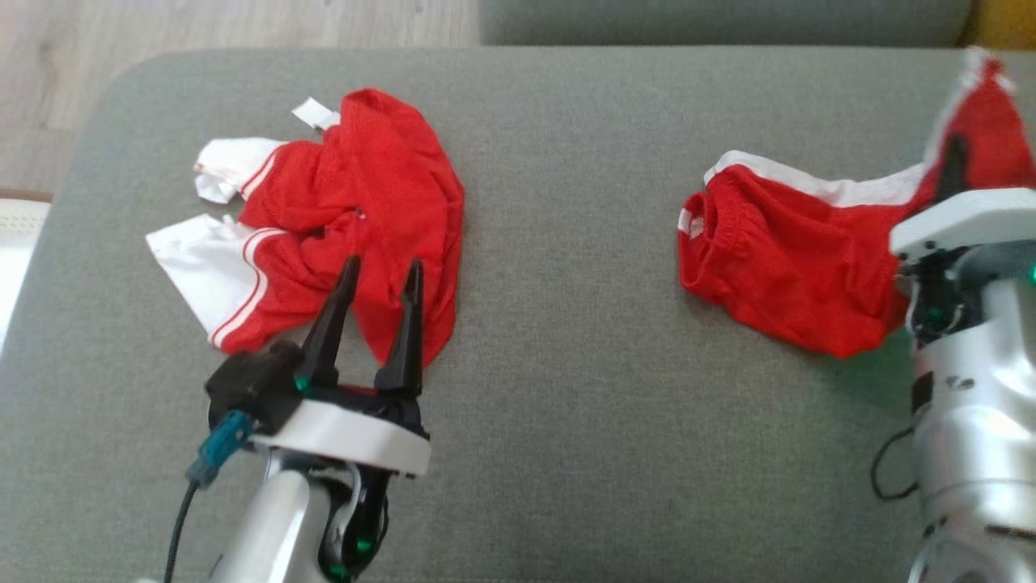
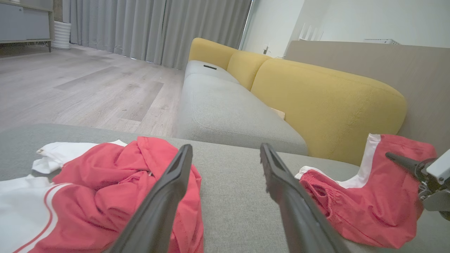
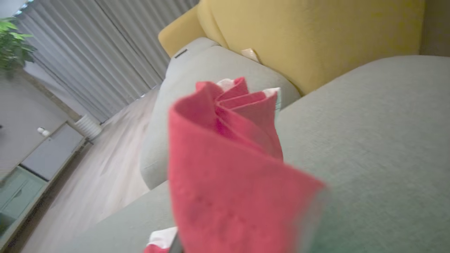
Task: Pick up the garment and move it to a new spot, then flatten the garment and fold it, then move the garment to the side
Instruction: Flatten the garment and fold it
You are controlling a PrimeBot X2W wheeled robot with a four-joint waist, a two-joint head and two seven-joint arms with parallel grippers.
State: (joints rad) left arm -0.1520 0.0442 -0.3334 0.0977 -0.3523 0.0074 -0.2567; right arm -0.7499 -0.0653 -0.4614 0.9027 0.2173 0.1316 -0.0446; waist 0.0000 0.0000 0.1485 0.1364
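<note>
Nearest: left hand [image 1: 384, 263] low over the front of the grey ottoman [image 1: 566, 405], its two dark fingers standing apart with nothing between them. They point away from the robot, and their tips overlap the near edge of the red-and-white jersey [image 1: 364, 194]. I cannot tell whether they touch the cloth or hover above it.

The jersey lies crumpled on the ottoman's left part, white sleeves spilled out to the left. In the left wrist view it bunches around the left finger, while bare grey fabric shows between the fingers of the left hand [image 2: 225, 147].

Across a wide bare stretch, on the right: red shorts [image 1: 777, 275] with a white side stripe. Right hand [image 1: 957, 150] is clamped on the right-hand end, which rises in a peak off the ottoman. The rest trails left from the grip, and the waistband end rests on the cushion toward the middle. Long axis is roughly left to right, sloping up into the hand.

In the right wrist view, folds of the red shorts [image 3: 225, 175] stand directly in front of the camera, covering the fingers.

Judgement: the shorts are the garment in play and the folding is under way. The right arm has them; the left hand is well apart from them. The fold turns on that trailing end, which lies to the left of the grip and stays down while the held end is brought over onto it.

Farther: grey sofa seat [image 2: 225, 105], yellow backrest [image 2: 316, 105], wooden floor [image 2: 88, 88], grey curtains [image 2: 140, 28].
</note>
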